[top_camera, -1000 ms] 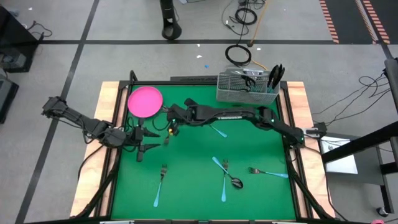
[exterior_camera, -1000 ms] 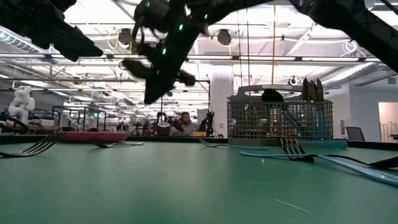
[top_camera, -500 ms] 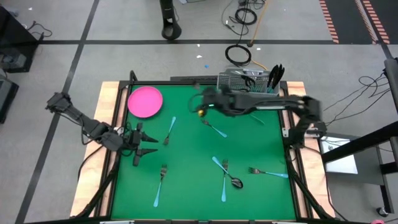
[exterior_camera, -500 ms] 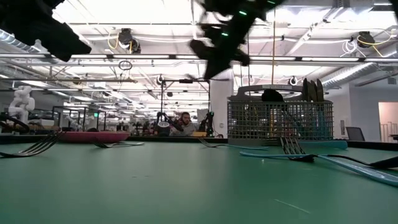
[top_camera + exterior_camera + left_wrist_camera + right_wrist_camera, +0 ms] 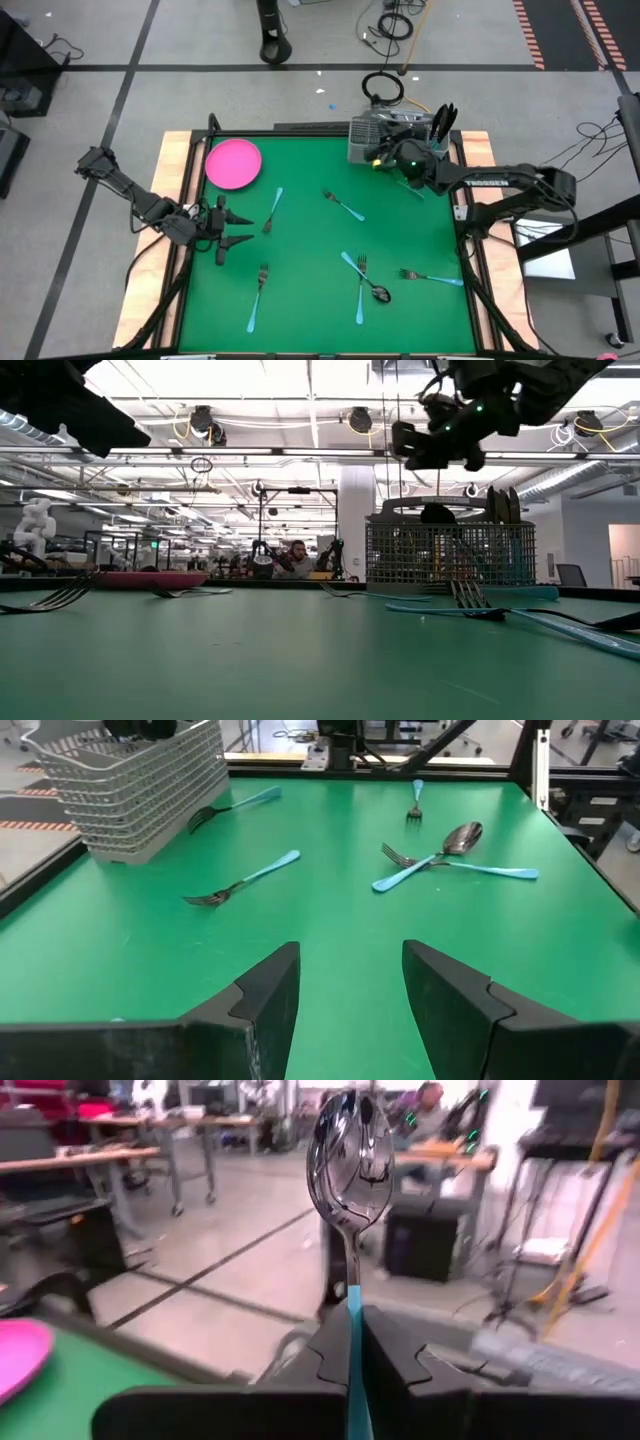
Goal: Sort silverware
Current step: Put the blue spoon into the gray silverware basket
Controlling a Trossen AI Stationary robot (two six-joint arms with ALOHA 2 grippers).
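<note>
Right gripper (image 5: 350, 1342) is clamped on a blue-handled spoon (image 5: 349, 1160), bowl up — raised over the wire-mesh caddy (image 5: 395, 140) at the counter's (image 5: 300, 290) far right corner. Left gripper (image 5: 350, 982) hovers high near the left edge, fingers spread, holding nothing. Other forks and a spoon (image 5: 380, 294) lie scattered on the green counter; pink plate (image 5: 234, 163) sits far left.

Caddy (image 5: 395, 140) at the tabletop's (image 5: 300, 290) far right corner; plate (image 5: 233, 163) at the far left. Right gripper (image 5: 380, 157), shut on a spoon (image 5: 349, 1155), hovers beside the caddy. Left gripper (image 5: 232, 236) at the left edge. Remaining silverware (image 5: 365, 280) lies scattered centre and near right.
</note>
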